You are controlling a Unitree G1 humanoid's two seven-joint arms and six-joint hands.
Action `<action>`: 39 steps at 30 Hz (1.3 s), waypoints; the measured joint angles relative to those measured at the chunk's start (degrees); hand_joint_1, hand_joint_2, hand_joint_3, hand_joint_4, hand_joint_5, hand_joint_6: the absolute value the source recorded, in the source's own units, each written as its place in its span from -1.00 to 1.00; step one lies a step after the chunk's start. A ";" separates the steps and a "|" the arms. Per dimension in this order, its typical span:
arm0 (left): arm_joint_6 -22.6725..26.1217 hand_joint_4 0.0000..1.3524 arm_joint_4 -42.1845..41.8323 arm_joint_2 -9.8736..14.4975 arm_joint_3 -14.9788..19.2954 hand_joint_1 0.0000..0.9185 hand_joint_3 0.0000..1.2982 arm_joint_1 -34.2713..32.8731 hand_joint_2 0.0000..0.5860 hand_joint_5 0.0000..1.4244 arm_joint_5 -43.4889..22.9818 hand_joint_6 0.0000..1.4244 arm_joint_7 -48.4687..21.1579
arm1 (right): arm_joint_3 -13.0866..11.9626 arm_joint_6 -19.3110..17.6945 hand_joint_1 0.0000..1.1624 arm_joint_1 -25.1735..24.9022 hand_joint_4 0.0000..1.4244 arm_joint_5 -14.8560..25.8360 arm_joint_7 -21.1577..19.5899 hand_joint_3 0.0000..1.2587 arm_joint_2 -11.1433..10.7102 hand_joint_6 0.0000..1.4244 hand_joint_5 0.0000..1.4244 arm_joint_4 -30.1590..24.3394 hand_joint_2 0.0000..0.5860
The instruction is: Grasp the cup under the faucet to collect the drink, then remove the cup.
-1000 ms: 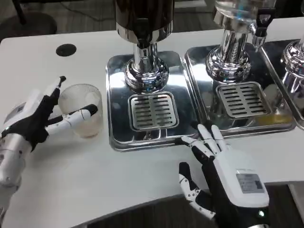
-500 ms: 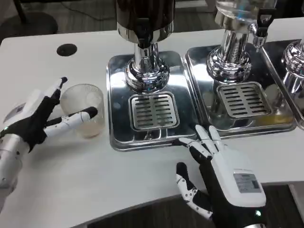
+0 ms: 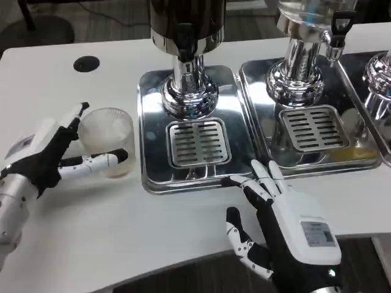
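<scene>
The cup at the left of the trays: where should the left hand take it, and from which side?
Probably at the middle of the wall, from the cup's left. It stands upright on the table, its round ribbed side is bare, and the tray blocks its right. The left hand is already beside it, one finger behind and one in front.

No readable writing anywhere on show. The only candidates are the small grey rectangular labels on the white backs of both hands, and their print is far too fine and blurred to make out a single letter or number.
</scene>
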 measured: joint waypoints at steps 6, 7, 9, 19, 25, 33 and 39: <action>-2.09 -1.00 1.63 -0.01 -0.05 -0.46 -1.00 -0.29 -0.80 -0.64 -0.29 -0.51 1.18 | -0.04 -0.07 -0.08 0.00 -0.90 0.47 0.04 -0.46 0.02 -0.75 -0.98 0.00 0.84; -2.72 -0.98 2.11 -0.02 -0.06 -0.43 -1.00 -0.34 -0.80 -0.62 -0.34 -0.50 1.53 | -0.07 -0.07 -0.07 -0.01 -0.90 0.61 0.09 -0.46 0.03 -0.75 -0.98 0.00 0.84; -3.94 -0.92 3.54 -0.04 -0.11 -0.41 -0.95 -0.90 -0.77 -0.58 -0.38 -0.46 2.19 | -0.17 -0.07 -0.08 0.00 -0.89 1.11 0.21 -0.46 0.07 -0.75 -0.98 0.01 0.84; -8.02 -0.54 10.46 -1.20 -0.49 -0.25 -0.63 -2.82 -0.59 -0.23 -0.48 -0.01 5.72 | -0.56 -0.07 -0.08 0.48 -0.89 2.58 0.48 -0.46 0.34 -0.75 -0.97 -0.02 0.81; -8.08 -0.51 12.68 -1.85 -0.68 -0.26 -0.63 -4.25 -0.60 -0.18 -0.57 0.06 5.61 | -0.61 -0.07 -0.09 0.48 -0.89 2.75 0.62 -0.46 0.49 -0.75 -0.96 -0.02 0.82; -9.81 -0.57 14.02 -2.37 -0.69 -0.26 -0.67 -4.41 -0.60 -0.27 -0.71 -0.11 6.24 | -0.97 -0.07 -0.11 0.57 -0.88 3.63 0.68 -0.46 0.60 -0.75 -0.95 -0.02 0.83; -10.50 -0.42 14.58 -2.65 -0.70 -0.21 -0.56 -4.40 -0.52 -0.10 -0.53 0.12 7.56 | -1.17 -0.07 -0.13 0.68 -0.88 3.73 0.73 -0.46 0.58 -0.75 -0.95 -0.11 0.82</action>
